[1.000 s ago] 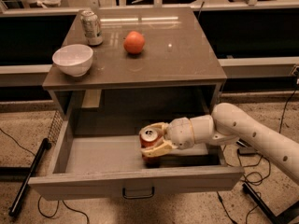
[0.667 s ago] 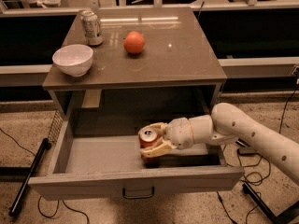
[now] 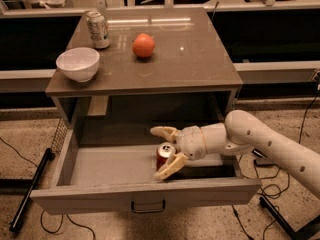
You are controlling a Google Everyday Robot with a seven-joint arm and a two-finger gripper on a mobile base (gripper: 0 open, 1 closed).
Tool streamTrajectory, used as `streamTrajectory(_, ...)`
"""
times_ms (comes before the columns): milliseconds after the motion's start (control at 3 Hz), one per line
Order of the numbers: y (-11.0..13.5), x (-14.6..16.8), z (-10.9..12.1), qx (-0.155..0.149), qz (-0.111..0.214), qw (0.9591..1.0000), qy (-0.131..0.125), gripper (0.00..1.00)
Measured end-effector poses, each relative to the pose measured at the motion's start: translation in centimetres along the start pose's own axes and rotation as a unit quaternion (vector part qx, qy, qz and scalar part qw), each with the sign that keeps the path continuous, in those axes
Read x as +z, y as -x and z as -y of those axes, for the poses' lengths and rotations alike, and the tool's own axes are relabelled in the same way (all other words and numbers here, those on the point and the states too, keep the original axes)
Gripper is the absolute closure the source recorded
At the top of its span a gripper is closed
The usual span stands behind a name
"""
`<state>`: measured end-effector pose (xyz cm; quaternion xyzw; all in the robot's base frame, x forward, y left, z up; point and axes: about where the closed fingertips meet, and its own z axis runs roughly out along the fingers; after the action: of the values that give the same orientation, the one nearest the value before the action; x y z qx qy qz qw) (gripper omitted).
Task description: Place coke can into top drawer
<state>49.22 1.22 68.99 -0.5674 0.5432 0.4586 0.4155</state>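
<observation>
The top drawer (image 3: 100, 164) is pulled out wide under the table top, its front panel with a dark handle facing the camera. The red coke can (image 3: 164, 155) stands upright on the drawer floor, right of centre. My gripper (image 3: 166, 153) reaches in from the right with its white arm. Its fingers (image 3: 170, 167) are spread open on either side of the can and no longer press on it.
On the table top (image 3: 200, 59) stand a silver-and-green can (image 3: 98, 29), a white bowl (image 3: 77, 63) and an orange fruit (image 3: 143, 45). Cables and a black rod lie on the floor around the table. The drawer's left part is bare.
The gripper held the can shut before; now its fingers have opened apart and the can stands free on the drawer floor.
</observation>
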Motion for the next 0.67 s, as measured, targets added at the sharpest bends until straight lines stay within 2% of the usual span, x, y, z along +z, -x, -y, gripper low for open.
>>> streamTrajectory(333, 0.0, 0.0, 0.0, 0.0, 0.0, 1.0, 0.0, 0.0)
streamTrajectory(667, 1.5, -0.7, -0.3, -0.011, 0.0, 0.9999, 0.001, 0.0)
